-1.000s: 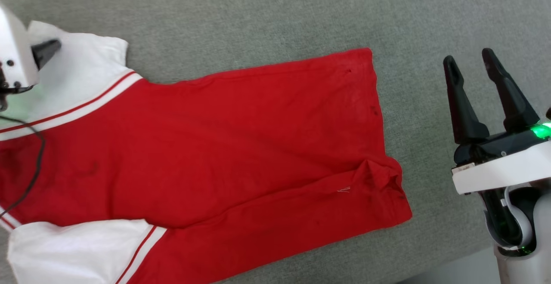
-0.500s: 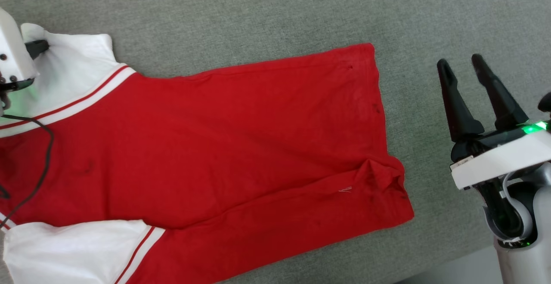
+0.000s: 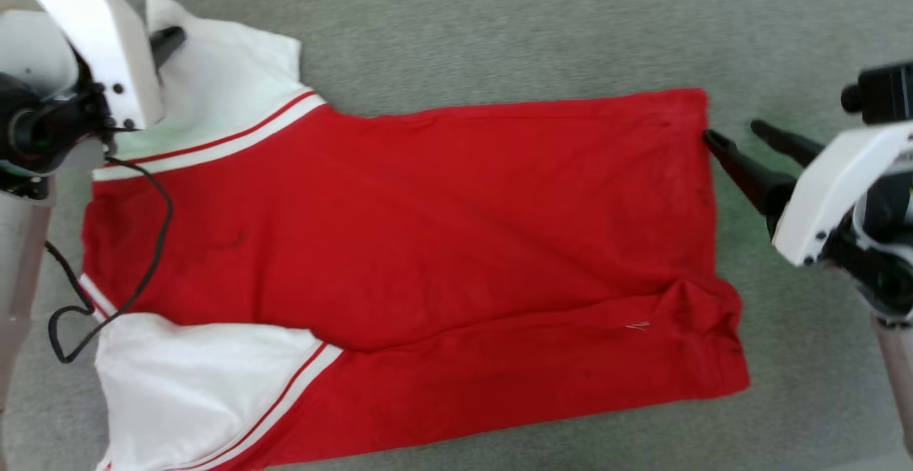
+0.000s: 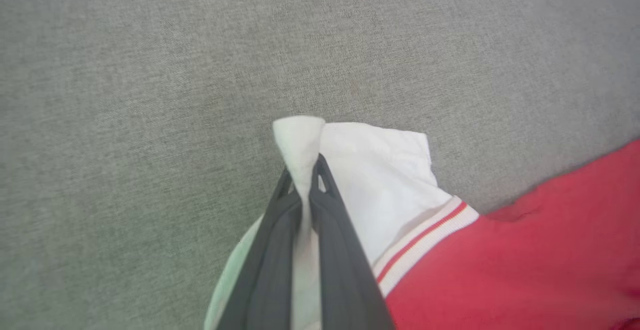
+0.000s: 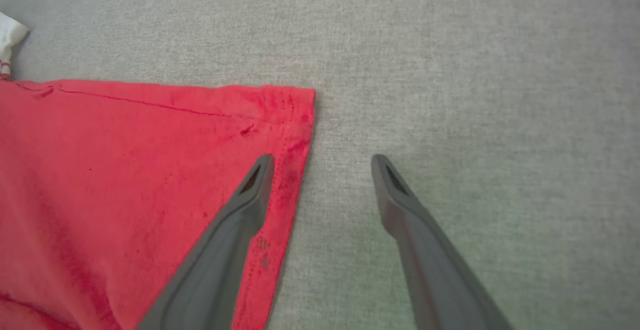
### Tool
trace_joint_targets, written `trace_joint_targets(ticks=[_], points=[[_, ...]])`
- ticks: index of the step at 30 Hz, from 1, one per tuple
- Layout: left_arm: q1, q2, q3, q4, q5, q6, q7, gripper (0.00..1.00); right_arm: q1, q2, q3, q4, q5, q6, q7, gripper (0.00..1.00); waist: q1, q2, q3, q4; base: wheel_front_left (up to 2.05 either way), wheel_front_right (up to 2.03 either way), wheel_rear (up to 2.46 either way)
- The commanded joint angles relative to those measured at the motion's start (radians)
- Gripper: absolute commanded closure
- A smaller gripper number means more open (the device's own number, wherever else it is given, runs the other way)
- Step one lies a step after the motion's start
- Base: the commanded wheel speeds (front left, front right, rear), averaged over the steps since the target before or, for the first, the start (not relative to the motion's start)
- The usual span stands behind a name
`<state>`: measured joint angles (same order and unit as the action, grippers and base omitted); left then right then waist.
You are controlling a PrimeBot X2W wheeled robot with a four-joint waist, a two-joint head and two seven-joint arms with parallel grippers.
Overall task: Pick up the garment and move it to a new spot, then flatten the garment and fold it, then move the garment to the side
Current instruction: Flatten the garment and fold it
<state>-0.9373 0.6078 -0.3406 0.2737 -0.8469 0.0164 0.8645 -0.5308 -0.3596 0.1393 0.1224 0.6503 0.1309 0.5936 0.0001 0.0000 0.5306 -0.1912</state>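
A: Item one, the jersey [image 3: 428, 228]: location?
B: Spread flat on the grey fabric surface [image 3: 499, 28]. Red body across the middle, white sleeves at the robot's left, hem at its right. There is a small pucker near the near hem corner.
A: Item two, the left gripper [image 4: 302, 170]?
B: Jaws pinched together on the tip of the far sleeve [image 4: 380, 170]; a fold of white cloth stands up between the fingers [image 4: 345, 250].
A: Item three, the right gripper [image 5: 322, 162]?
B: Jaws wide, holding nothing. One finger sits over the far hem corner, the other over bare surface just beside it.
A: Other?
B: A black cable [image 3: 153, 242], looped over the jersey's left end.
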Motion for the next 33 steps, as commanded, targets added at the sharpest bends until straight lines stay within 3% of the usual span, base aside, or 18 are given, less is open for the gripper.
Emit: trace_joint_targets(ticks=[1,10,12,14,22,33], points=[[-0.014,-0.005,-0.004,-0.007,0.008,-0.006,-0.006,1.0,-0.027,-0.004,0.005,0.01,0.001,0.0,0.016,0.0,-0.0001,0.0,0.014,0.026,0.0,0.0,0.0],[-0.033,-0.039,-0.034,-0.06,0.02,-0.028,-0.036,1.0,-0.131,-0.003,0.063,0.185,0.008,0.0,0.228,0.0,-0.0001,0.0,0.042,0.089,0.0,0.0,0.0],[-0.031,-0.041,-0.035,-0.063,0.022,-0.032,-0.044,1.0,-0.127,0.011,0.074,0.219,0.008,0.0,0.281,1.0,-0.0001,0.0,0.041,0.094,0.0,0.0,0.0],[-0.027,-0.043,-0.038,-0.062,0.024,-0.034,-0.051,1.0,-0.131,0.019,0.077,0.235,0.001,0.0,0.318,1.0,-0.0001,0.0,0.038,0.099,0.0,0.0,0.0],[0.016,-0.036,-0.014,-0.049,0.015,-0.049,-0.125,1.0,-0.189,-0.015,0.028,0.151,-0.048,0.0,0.244,1.0,-0.0001,0.0,-0.024,0.113,0.0,0.0,0.0],[0.28,-0.033,0.06,-0.123,-0.036,-0.013,-0.278,1.0,-0.027,-0.025,-0.046,0.052,-0.07,-0.001,0.128,1.0,-0.0001,0.0,-0.221,0.137,0.0,0.0,0.0]])
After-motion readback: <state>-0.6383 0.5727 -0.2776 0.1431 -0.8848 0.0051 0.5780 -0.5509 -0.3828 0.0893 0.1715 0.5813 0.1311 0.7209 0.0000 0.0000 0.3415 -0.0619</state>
